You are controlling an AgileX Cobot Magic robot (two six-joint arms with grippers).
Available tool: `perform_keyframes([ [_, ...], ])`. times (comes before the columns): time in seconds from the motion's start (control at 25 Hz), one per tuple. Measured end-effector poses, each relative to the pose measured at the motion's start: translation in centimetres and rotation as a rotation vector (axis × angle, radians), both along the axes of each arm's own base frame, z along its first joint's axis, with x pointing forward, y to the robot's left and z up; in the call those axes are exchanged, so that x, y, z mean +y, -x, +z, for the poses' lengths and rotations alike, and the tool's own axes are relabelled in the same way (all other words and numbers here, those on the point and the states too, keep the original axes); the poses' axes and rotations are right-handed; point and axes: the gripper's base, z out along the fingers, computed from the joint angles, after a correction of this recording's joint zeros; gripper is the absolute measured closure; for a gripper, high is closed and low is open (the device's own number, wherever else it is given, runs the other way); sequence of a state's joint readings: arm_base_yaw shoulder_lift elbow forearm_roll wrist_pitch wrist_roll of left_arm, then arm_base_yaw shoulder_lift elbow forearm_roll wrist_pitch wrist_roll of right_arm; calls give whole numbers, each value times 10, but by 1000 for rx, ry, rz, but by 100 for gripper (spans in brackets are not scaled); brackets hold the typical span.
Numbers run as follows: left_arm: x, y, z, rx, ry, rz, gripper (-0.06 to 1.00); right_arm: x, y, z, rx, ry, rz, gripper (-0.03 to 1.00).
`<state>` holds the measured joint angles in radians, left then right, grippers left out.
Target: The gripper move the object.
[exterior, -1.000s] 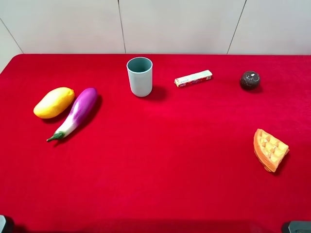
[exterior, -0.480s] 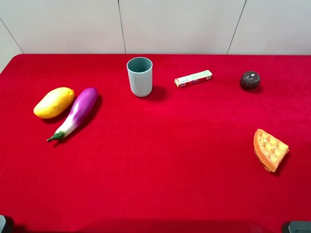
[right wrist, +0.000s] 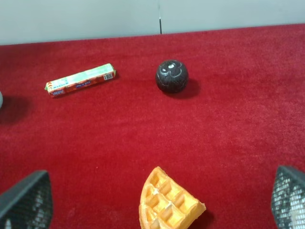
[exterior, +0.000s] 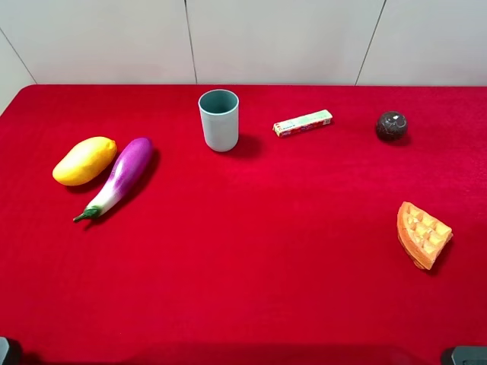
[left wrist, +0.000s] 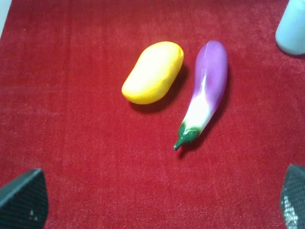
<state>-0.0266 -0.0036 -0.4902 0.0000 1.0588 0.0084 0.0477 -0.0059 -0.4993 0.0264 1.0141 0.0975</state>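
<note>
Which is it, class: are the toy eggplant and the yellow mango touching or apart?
Apart. The left wrist view shows a strip of shadowed red cloth between the mango and the eggplant along their whole length.

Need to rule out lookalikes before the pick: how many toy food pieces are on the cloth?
3. The eggplant lies at far left with the mango beside it; the waffle wedge sits alone at far right. Nothing appears hidden, though the cup's inside isn't fully visible.

The eggplant (left wrist: 206, 88) lies just beside the mango (left wrist: 153, 72) on red cloth (left wrist: 71, 143), the pincer's fingertips (left wrist: 24, 198) spread wide.
</note>
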Motion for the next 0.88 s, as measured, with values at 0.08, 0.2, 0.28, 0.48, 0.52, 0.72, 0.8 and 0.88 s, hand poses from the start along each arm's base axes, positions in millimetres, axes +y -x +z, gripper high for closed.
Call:
perform_keyframes([
  [0.08,0,0,0,0,0,0,-2,0,0,0,0,0,0,27],
  [0.2,0,0,0,0,0,0,-2,0,0,0,0,0,0,27],
  [0.28,0,0,0,0,0,0,-2,0,0,0,0,0,0,27],
  [0.48,0,0,0,0,-4,3,-2,0,0,0,0,0,0,27],
  [0.52,0,0,0,0,-5,2,-2,0,0,0,0,0,0,27],
  [0.72,0,0,0,0,-6,2,-2,0,0,0,0,0,0,27],
  [0.8,0,0,0,0,-6,2,-2,0,0,0,0,0,0,27],
  [0.88,0,0,0,0,-7,1,-2,0,0,0,1,0,0,27],
])
